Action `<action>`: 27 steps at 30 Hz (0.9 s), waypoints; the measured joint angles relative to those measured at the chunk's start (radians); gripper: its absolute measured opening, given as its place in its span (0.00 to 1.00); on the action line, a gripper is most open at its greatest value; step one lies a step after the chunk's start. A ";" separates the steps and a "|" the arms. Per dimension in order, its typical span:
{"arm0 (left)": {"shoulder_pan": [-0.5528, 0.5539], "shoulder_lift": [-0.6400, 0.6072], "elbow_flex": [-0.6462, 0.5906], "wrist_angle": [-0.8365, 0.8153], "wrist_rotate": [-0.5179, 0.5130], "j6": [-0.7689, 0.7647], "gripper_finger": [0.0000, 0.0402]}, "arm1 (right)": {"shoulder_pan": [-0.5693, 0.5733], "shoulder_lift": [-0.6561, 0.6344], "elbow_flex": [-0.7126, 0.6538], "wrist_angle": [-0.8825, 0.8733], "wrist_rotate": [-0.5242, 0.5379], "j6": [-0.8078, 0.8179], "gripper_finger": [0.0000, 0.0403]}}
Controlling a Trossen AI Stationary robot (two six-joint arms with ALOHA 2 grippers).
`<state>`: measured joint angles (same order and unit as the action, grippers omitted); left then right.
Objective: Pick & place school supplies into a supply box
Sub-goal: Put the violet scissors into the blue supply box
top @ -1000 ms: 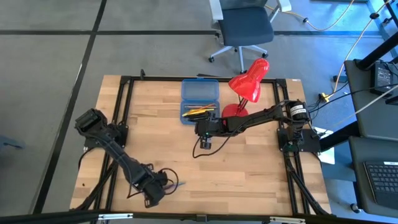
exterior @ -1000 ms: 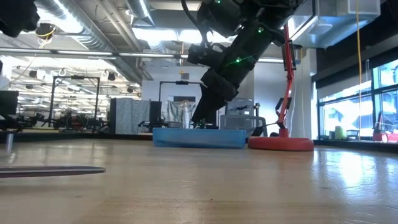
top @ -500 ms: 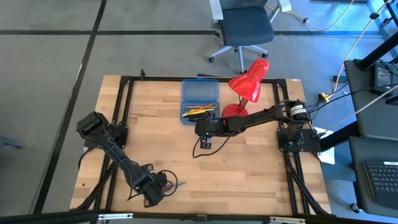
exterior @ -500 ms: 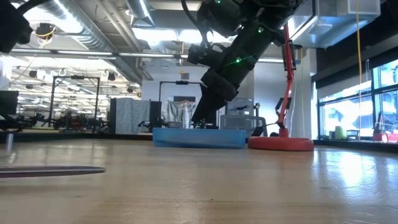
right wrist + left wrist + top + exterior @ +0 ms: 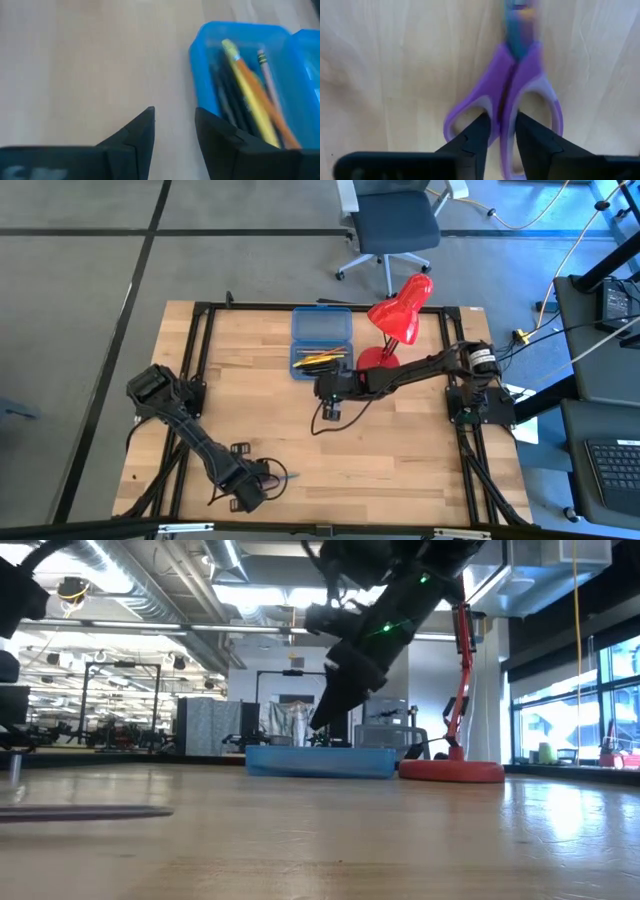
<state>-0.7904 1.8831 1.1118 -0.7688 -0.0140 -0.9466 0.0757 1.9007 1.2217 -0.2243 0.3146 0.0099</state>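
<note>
The purple-handled scissors point(image 5: 507, 95) lie flat on the wooden table near its front left, blades pointing toward the table's right edge point(image 5: 284, 477). My left gripper point(image 5: 502, 132) stands over their handles, its fingers closed in on them. The blue supply box point(image 5: 321, 343) lies open at the table's far middle. Yellow, orange and dark pencils point(image 5: 250, 100) rest in its tray. My right gripper point(image 5: 332, 410) hangs open above the table, just near of the box, with nothing between its fingers. My left gripper comes from above, pointing down, with one finger in each finger loop. Between the fingers are the two inner bars point(image 5: 506, 112) where the handles meet. The scissors lie flat on the table point(image 5: 85, 812).
A red desk lamp point(image 5: 400, 315) stands right of the box, its round base point(image 5: 452, 770) on the table. Black frame rails run along the table's left and right sides point(image 5: 190, 380). Bare wood lies between the two grippers. An office chair point(image 5: 395, 225) stands beyond the far edge.
My left arm has sunk a little over the scissors, which stay flat on the table. My right gripper has tipped slightly above the box's near end, still open.
</note>
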 joint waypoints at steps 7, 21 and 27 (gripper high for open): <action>0.009 -0.033 -0.006 -0.008 -0.073 0.036 0.12 | 0.092 -0.010 -0.097 0.040 0.003 0.020 0.36; 0.232 -0.248 -0.010 -0.053 -0.332 0.330 0.12 | 0.184 -0.397 -0.493 0.231 -0.048 0.252 0.36; 0.490 -0.337 -0.010 -0.037 -0.393 0.650 0.12 | 0.230 -0.570 -0.648 0.275 -0.045 0.346 0.36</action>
<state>-0.3002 1.5463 1.1023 -0.8061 -0.4067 -0.2965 0.3054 1.3312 0.5740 0.0505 0.2700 0.3563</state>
